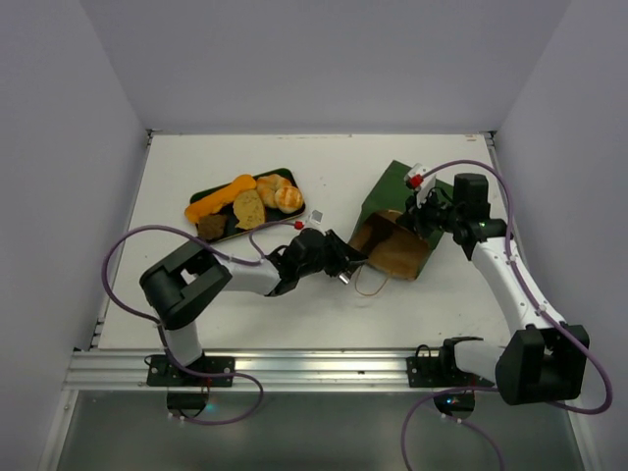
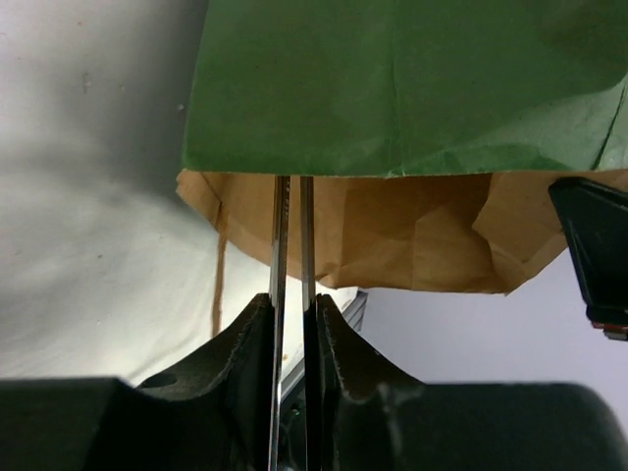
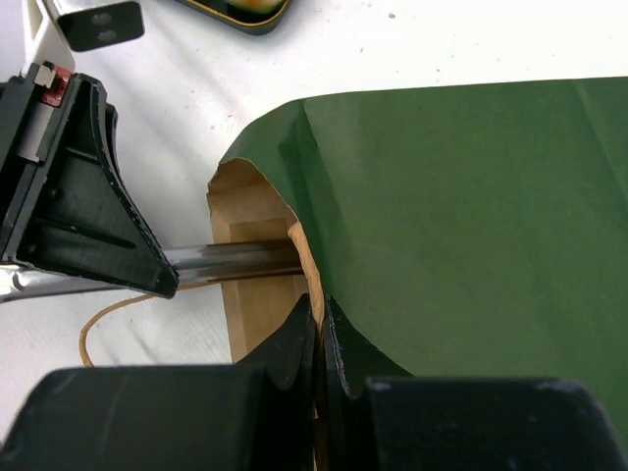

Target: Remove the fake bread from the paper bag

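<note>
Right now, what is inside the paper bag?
The paper bag shows brown kraft lining and the metal tongs that the left gripper holds. Nothing else shows; its green upper wall covers the deeper part.

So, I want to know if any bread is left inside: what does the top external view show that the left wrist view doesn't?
Only the top external view shows the fake bread lying on the dark green tray. The left wrist view looks from closer up into the mouth of the paper bag: brown lining, thin metal blades running from the left tool inside, and no bread in the visible part. Both show the bag on its side with its mouth open, and a twine handle.
</note>
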`<act>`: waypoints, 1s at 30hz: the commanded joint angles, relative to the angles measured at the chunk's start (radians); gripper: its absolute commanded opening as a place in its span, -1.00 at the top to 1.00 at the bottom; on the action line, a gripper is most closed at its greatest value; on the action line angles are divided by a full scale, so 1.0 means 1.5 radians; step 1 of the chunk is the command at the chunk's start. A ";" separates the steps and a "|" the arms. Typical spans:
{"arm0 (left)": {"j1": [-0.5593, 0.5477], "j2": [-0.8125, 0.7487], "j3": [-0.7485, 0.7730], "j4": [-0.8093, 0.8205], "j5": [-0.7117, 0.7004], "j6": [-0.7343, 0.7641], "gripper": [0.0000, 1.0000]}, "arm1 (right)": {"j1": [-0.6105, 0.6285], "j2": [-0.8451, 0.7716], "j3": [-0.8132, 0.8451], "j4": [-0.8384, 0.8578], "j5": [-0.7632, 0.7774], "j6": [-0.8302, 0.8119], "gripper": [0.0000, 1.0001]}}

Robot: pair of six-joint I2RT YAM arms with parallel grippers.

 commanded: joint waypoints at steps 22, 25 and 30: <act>-0.017 0.091 0.109 0.069 -0.069 -0.077 0.10 | 0.028 -0.014 -0.021 0.070 0.004 0.054 1.00; -0.016 0.097 0.117 0.071 -0.076 -0.079 0.07 | 0.029 -0.013 -0.020 0.069 0.003 0.054 1.00; -0.010 0.106 0.125 0.084 -0.078 -0.084 0.05 | 0.030 -0.013 -0.022 0.067 0.001 0.053 1.00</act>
